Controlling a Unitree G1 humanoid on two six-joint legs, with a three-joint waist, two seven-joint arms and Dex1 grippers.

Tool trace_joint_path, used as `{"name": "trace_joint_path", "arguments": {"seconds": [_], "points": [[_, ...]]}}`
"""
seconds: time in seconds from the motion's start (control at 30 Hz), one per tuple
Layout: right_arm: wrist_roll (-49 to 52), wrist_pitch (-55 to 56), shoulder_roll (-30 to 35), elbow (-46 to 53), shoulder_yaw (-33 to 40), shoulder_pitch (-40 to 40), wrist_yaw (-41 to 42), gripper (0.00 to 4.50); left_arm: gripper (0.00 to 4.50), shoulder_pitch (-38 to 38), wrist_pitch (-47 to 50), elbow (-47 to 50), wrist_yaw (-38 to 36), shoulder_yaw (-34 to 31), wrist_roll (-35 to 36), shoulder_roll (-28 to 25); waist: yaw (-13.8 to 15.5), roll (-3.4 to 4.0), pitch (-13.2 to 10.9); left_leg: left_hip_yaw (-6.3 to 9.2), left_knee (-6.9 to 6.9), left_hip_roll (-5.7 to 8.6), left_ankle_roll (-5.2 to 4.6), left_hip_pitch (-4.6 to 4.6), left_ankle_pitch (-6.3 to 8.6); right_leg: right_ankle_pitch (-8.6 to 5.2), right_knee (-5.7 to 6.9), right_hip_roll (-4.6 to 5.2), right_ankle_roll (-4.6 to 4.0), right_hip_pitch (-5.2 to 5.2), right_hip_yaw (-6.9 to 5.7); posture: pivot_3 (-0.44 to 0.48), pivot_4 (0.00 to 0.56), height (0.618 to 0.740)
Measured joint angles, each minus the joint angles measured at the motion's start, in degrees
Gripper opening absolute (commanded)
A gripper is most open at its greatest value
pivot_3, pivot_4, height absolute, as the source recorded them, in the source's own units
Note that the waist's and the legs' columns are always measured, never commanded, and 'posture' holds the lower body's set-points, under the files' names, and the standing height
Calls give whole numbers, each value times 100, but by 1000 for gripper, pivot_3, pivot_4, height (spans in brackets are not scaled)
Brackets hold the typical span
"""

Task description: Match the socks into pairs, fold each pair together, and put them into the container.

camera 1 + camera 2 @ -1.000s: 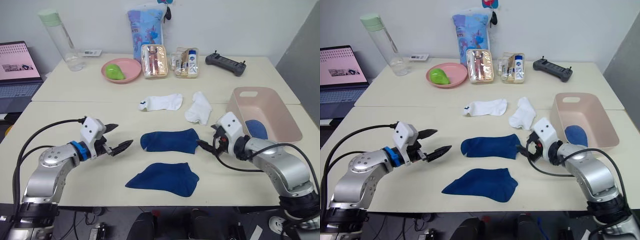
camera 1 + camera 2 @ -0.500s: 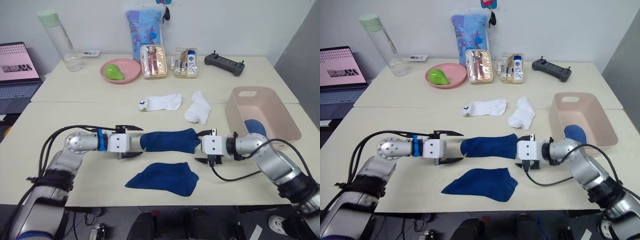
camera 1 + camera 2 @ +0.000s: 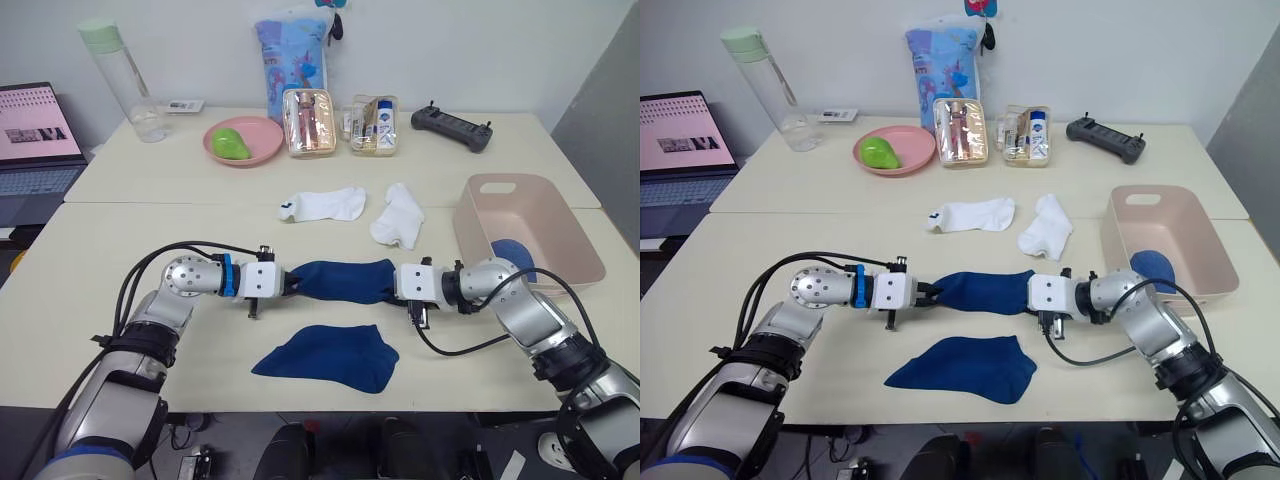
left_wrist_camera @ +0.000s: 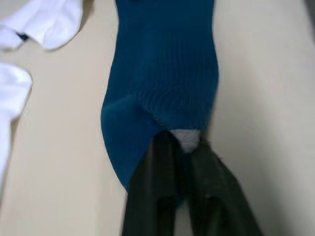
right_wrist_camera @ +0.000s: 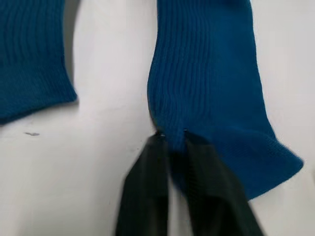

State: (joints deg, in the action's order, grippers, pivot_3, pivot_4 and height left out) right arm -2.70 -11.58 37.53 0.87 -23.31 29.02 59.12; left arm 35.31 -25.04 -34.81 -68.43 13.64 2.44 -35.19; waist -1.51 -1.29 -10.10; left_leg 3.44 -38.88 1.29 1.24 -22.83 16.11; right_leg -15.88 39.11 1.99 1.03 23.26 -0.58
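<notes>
Nearest the table [image 3: 90, 240] edge, one blue sock [image 3: 326, 357] is laid flat, untouched. Just behind it a second blue sock [image 3: 340, 280] is stretched between the two arms: the left gripper [image 3: 290, 284] is closed on one end, the right gripper [image 3: 393, 283] closed on the other; in both wrist views the jaws are seen pinched on blue fabric. Farther back two white socks [image 3: 322, 205] are lying near each other, unpaired. To the right the container [image 3: 478, 236] is set, with something blue already seen inside it [image 3: 515, 254]. At the far side, a pink bowl [image 3: 243, 139] and a bottle [image 3: 124, 82] are noted, not part of the job.

Risk: only a thin fold appears to be pinched at each end, so the sock may be slipped from one grip when lifted or carried, and dropped crooked onto its mate. Uneven pull from either arm would likely bunch it.
</notes>
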Motion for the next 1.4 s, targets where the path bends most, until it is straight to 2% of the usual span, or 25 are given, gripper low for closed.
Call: {"name": "trace_joint_path", "arguments": {"seconds": [0.13,0.23,0.3,0.37,0.43,0.57,0.63,0.73,0.93,1.03,1.13,1.3,1.4], "points": [[497,-1034,-26,657,365,-317,-4,0,18,-376,1675,1112,-362,-205,688,-217,-19,2,-1,10,1,-2,1,-1,-1,-1,1,0,-1,0,4,0,150,733],[1155,-2336,-46,1396,821,-491,-65,0,18,-605,3642,2047,-585,-413,1478,-655,-35,3,-2,19,1,-5,1,-1,0,-1,3,-3,-1,-2,2,0,150,733],[1828,-3596,-159,1922,1242,-507,-180,0,18,-709,5070,2527,-863,-540,2055,-1175,-46,3,-2,21,3,-5,1,2,0,-2,6,-5,-2,-2,2,0,150,733],[2441,-4782,-386,2244,1580,-428,-338,0,18,-719,6048,2744,-981,-667,2450,-1416,-31,4,-2,26,3,-4,1,3,0,-3,4,-5,-3,-6,-3,0,150,733],[2984,-6120,-760,2354,1933,-150,-560,0,18,-611,7045,2789,-961,-701,2816,-1426,-26,4,-2,27,2,2,0,2,0,-2,6,-5,-3,-8,-1,0,150,733],[3454,-7732,-1316,2278,2480,254,-1072,0,18,-291,8345,2754,-899,-626,3155,-1381,-8,2,-2,30,1,5,0,-1,0,-3,1,-5,-2,-7,-3,0,150,733],[3406,-7985,-1584,1913,2561,396,-1555,0,18,83,8623,2436,-766,-490,3095,-1171,-5,4,-1,25,2,7,0,3,0,-3,4,-5,-2,-8,-1,0,150,733],[3070,-7931,-1759,1250,2482,677,-2139,0,18,635,8487,1614,-558,-202,2730,-708,-14,4,-1,9,1,9,1,2,-1,-2,18,-5,-3,5,2,0,150,733],[2815,-7146,-1629,231,2064,1078,-2417,0,18,1373,7649,195,-373,121,1943,-80,-40,3,-2,-17,3,1,1,-5,-1,-3,24,-4,-3,27,12,0,150,733],[2713,-6696,-1548,-122,1875,1224,-2415,729,0,1603,7334,-278,-482,183,1712,58,-49,2,-2,-26,2,1,1,-5,-1,-3,32,-3,-3,33,16,0,150,733],[2644,-6258,-1351,-212,1780,1400,-2330,1713,611,1807,7189,-598,-641,178,1593,73,-45,2,-2,-27,1,1,1,-6,-1,-3,35,-3,-3,35,15,0,150,733],[2589,-5468,-547,218,1633,1350,-1907,3455,2179,1894,7276,-739,-866,-167,1577,-241,-44,2,-3,-25,2,0,0,-10,-1,-4,29,-3,-2,37,14,0,150,733],[2682,-5397,-472,663,1799,1095,-1898,4490,3138,1876,7479,-714,-805,-559,1666,-419,-47,1,-2,-22,2,-2,0,-9,-1,-4,35,-3,-2,37,14,0,150,733]]}}
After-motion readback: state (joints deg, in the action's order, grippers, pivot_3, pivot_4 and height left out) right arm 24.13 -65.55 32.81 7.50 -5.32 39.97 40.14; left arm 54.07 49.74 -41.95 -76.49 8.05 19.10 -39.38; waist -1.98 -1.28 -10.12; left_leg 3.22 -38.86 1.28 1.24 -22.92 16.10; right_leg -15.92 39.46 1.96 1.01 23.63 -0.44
